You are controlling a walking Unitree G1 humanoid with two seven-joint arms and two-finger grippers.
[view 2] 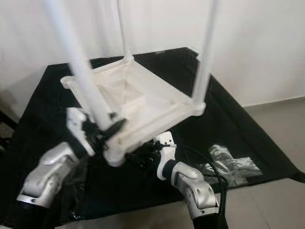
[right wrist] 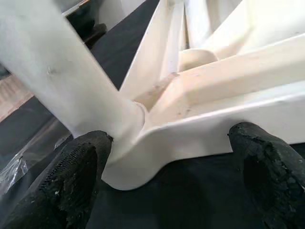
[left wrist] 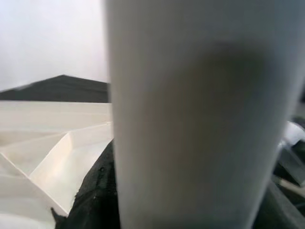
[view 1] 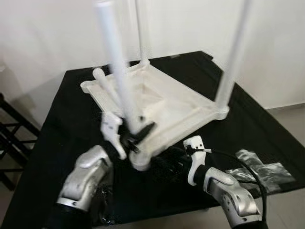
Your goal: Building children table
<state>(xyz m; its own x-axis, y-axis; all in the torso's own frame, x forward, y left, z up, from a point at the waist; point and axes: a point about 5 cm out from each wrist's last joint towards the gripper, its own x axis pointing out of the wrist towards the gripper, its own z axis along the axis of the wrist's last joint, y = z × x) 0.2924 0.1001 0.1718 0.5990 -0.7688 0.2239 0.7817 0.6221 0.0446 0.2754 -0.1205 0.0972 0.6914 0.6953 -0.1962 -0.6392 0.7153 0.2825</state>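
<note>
Ribbed white plastic tabletop (view 1: 162, 102) lies upside down on black-clothed desk (view 1: 71, 109) | left gripper (view 1: 136, 132) fingers pinching smooth round leg (view 1: 119, 71) at near corner | right gripper (right wrist: 167, 167) fingers spread beside that corner socket

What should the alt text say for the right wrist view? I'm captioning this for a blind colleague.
A white table leg slants into the corner socket of an upside-down white plastic tabletop lying on a black cloth. The right gripper is open, its two black fingers either side of that corner.
</note>
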